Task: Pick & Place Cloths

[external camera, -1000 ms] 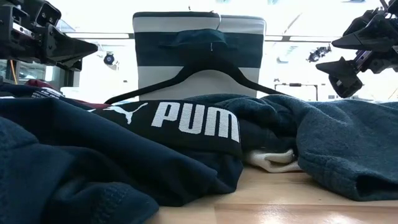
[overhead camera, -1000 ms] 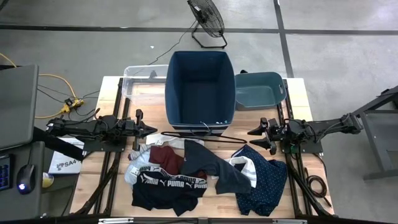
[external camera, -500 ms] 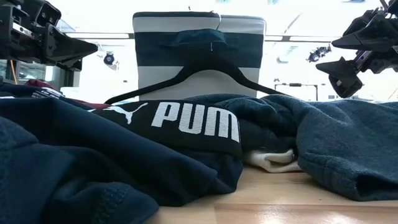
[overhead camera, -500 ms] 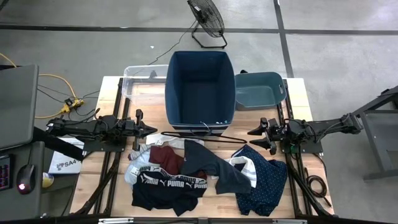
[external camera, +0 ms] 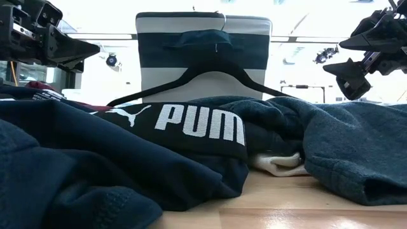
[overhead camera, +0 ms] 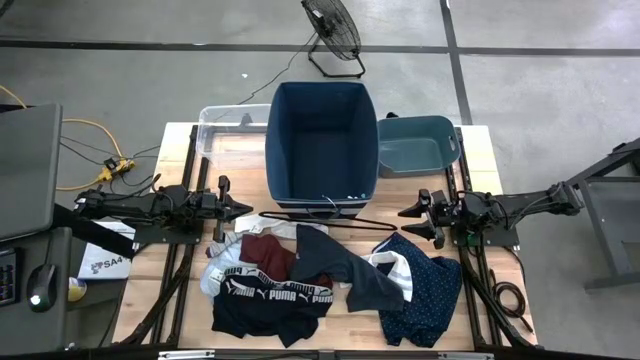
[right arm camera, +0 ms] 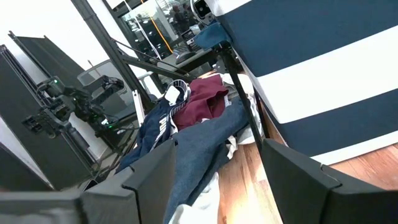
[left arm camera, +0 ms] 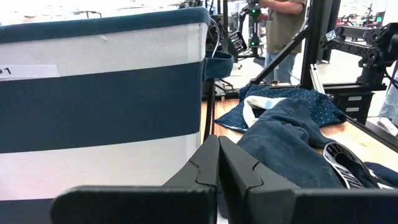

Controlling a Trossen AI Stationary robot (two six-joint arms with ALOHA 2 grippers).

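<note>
The cloths lie in a heap on the table's near half. It holds a maroon piece (overhead camera: 268, 250), a dark grey garment (overhead camera: 345, 266), a navy white-dotted one (overhead camera: 428, 290), a white piece (overhead camera: 388, 262), a pale blue-grey piece (overhead camera: 213, 276) and black shorts with a PUMA waistband (overhead camera: 272, 296) (external camera: 191, 121). My left gripper (overhead camera: 243, 209) (left arm camera: 217, 142) hovers shut above the heap's far left edge. My right gripper (overhead camera: 414, 222) (right arm camera: 217, 158) hovers open above its far right edge. Neither touches cloth.
A tall navy-and-white striped bin (overhead camera: 322, 145) stands at the table's far middle. A teal tub (overhead camera: 415, 145) sits to its right and a clear container (overhead camera: 228, 128) to its left. A thin black hanger (overhead camera: 335, 221) lies between bin and heap. A person (left arm camera: 283, 31) stands beyond the table.
</note>
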